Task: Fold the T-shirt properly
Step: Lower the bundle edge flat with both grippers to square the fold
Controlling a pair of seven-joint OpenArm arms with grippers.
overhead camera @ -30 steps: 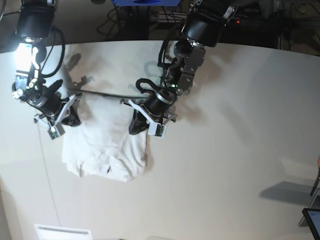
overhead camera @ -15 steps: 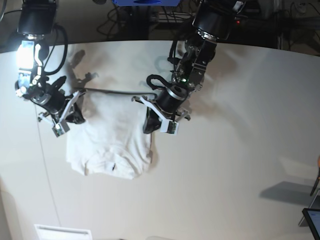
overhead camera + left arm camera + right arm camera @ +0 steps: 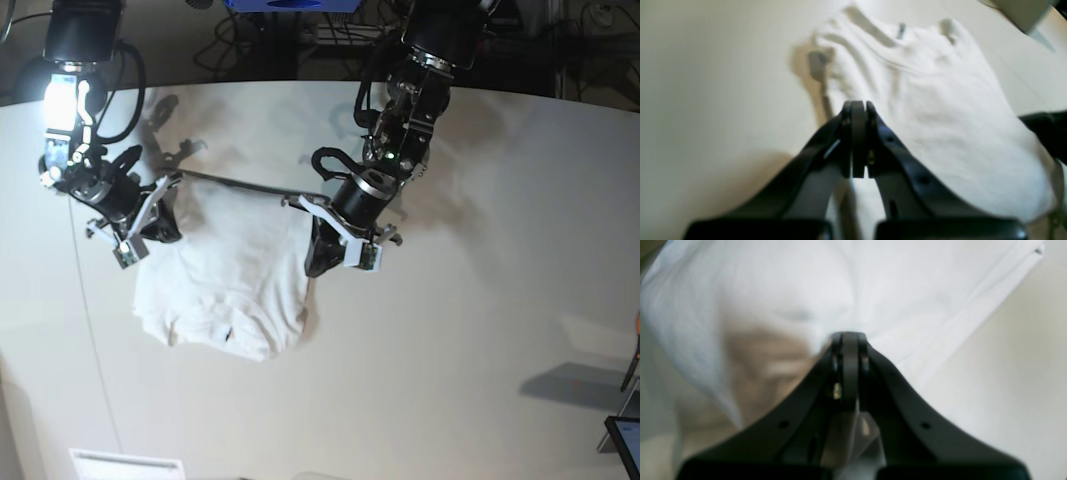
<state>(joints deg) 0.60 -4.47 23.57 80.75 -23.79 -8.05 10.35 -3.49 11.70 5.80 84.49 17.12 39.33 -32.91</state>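
On tabletop (image 3: 480,300) | T-shirt (image 3: 235,275) collar toward camera | both claws clamped on its far edge

The T-shirt (image 3: 225,275) is plain white with a small dark neck tag; the counter (image 3: 470,300) is smooth off-white, tinged beige in the wrist views; both grippers, left (image 3: 857,110) and right (image 3: 848,340), are black with pale trim

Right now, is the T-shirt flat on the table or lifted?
Partly lifted. Both tools, left and right, are shut on the T-shirt, holding one edge taut off the table; the collar end lies on it.
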